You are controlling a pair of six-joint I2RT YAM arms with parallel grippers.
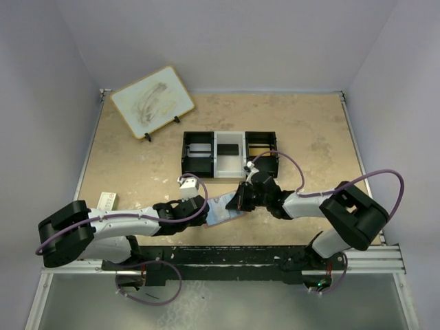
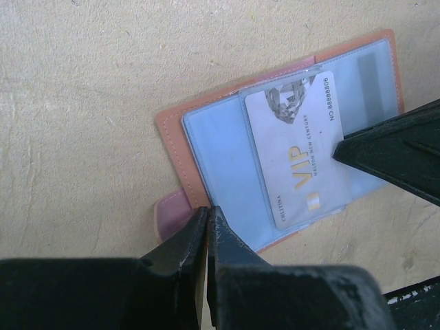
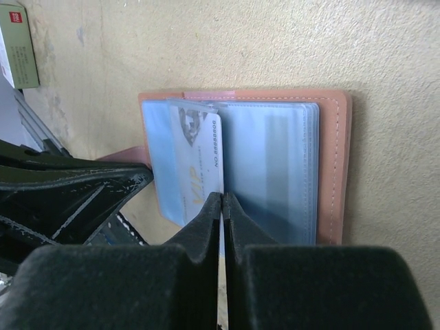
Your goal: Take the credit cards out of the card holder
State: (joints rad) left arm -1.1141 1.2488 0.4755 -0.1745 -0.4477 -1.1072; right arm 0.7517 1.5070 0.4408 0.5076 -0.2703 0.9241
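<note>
From above, you see the card holder (image 1: 221, 210) lying open on the table (image 1: 137, 165), near the front edge and between your two arms. The left gripper (image 1: 204, 206) meets it from the left and the right gripper (image 1: 238, 201) from the right. Behind them is a three-part tray (image 1: 230, 167), and a board (image 1: 152, 102) leans in the far left corner. A small box (image 1: 106, 201) lies by the left arm.

In the left wrist view, your left gripper (image 2: 207, 223) has its fingers pressed together. The tips rest at the brown rim of the card holder (image 2: 213, 151), just beside a pinkish tab (image 2: 172, 206). The holder lies flat, with its pale blue sleeves facing up. A pale card (image 2: 292, 155) marked VIP in gold lies on the sleeves, and a clear pocket covers its far end. The tip of the right gripper (image 2: 340, 148) touches the middle of the card's long edge.

In the right wrist view, your right gripper (image 3: 222, 199) is also closed, finger against finger. The long edge of the card (image 3: 199, 155) runs straight into the seam between the tips. You cannot tell from here whether any of the card is pinched. The card is on the left half of the card holder (image 3: 330, 158), which is spread flat on the table. The left gripper (image 3: 130, 180) comes in from the left, close to the holder's edge. The small box (image 3: 17, 41) shows in the upper left corner.
</note>
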